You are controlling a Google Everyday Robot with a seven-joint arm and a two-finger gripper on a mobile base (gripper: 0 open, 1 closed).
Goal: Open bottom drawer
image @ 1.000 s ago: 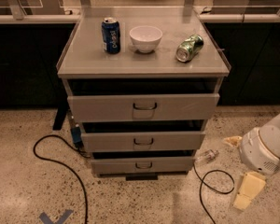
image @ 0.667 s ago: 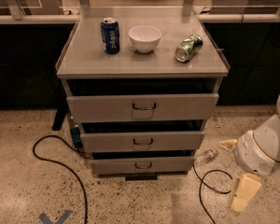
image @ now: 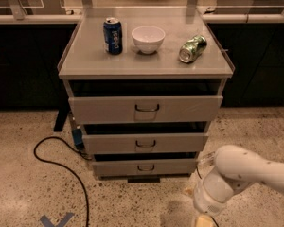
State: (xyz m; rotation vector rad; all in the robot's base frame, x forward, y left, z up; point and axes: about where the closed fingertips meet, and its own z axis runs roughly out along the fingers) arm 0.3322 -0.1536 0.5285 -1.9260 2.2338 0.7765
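Observation:
The bottom drawer (image: 118,168) is the lowest and narrowest of three grey fronts on a grey cabinet, with a small dark bar handle (image: 146,167) at its centre. It stands out a little, with a dark gap above its front. The mid-sized drawer (image: 180,142) and the tallest drawer (image: 99,110) sit above it, each also out a little. My white arm (image: 241,174) comes in from the lower right. My gripper (image: 203,220) is at the bottom frame edge, right of and below the bottom drawer, apart from it and mostly cut off.
On the cabinet top (image: 146,65) stand a blue soda can (image: 113,36) and a white bowl (image: 148,38), with a green can (image: 192,48) on its side. A black cable (image: 61,167) loops on the speckled floor at left. Dark counters run behind.
My arm has swung left and down, closer to the cabinet's lower right corner; the gripper has dropped to the frame edge. The drawers have not moved.

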